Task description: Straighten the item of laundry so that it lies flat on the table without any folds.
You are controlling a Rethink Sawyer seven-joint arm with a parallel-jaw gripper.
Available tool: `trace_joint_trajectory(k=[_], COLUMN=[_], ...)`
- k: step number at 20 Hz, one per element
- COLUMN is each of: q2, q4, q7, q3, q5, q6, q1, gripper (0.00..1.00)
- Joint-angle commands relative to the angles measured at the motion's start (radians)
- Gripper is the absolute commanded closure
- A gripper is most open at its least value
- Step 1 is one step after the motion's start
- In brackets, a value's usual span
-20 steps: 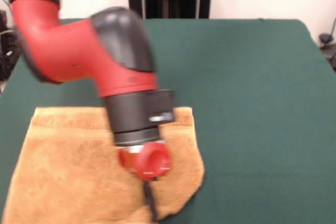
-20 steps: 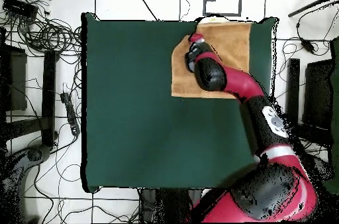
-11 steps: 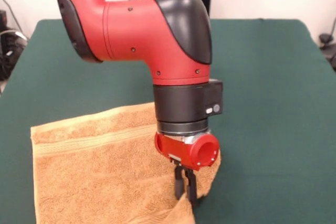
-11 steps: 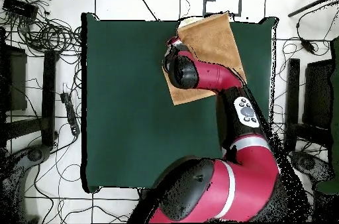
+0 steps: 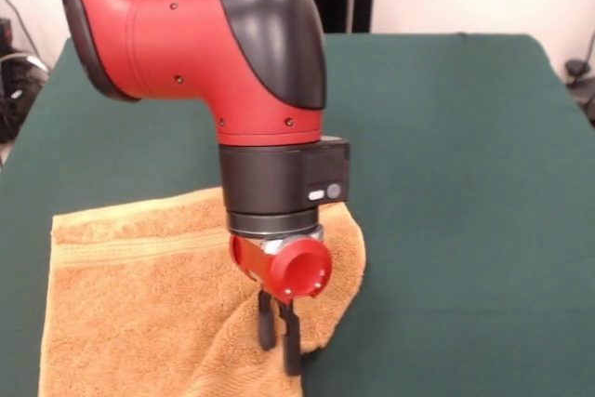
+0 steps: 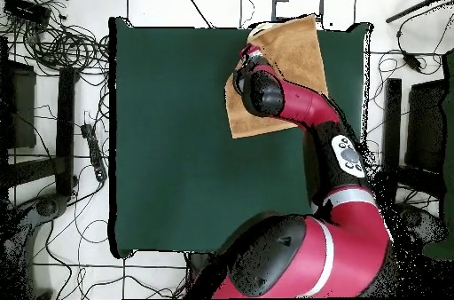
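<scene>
Nearest us, our gripper (image 5: 280, 339) hangs low over the towel's (image 5: 130, 304) right-hand edge, its black fingers (image 5: 266, 327) drawn close together and, we judge, pinching a raised fold of cloth there. The towel lies at the table's (image 5: 465, 183) near left corner, skewed, with that side bunched and curled under. We judge we are mid-pull, dragging the pinched edge outward. The next move calls for drawing it away from the towel's middle until the fold opens, then letting go. Farther back, bare green table stretches.
</scene>
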Motion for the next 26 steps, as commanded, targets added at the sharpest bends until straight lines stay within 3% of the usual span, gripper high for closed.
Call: trace_joint_trajectory(k=[1,5,13,18,26], q2=[0.054,0.032,-0.047,-0.115,-0.108], q4=[0.106,0.125,0.232,0.232,0.21], q7=[0.123,0.107,0.063,0.084,0.047], q3=[-0.14,-0.135,0.101,0.085,0.152], q5=[0.053,0.071,0.044,0.075,0.06], q6=[0.173,0.15,-0.011,0.038,0.019], q1=[0.043,0.039,-0.08,-0.044,-0.066], gripper=[0.0,0.0,0.0,0.0,0.0])
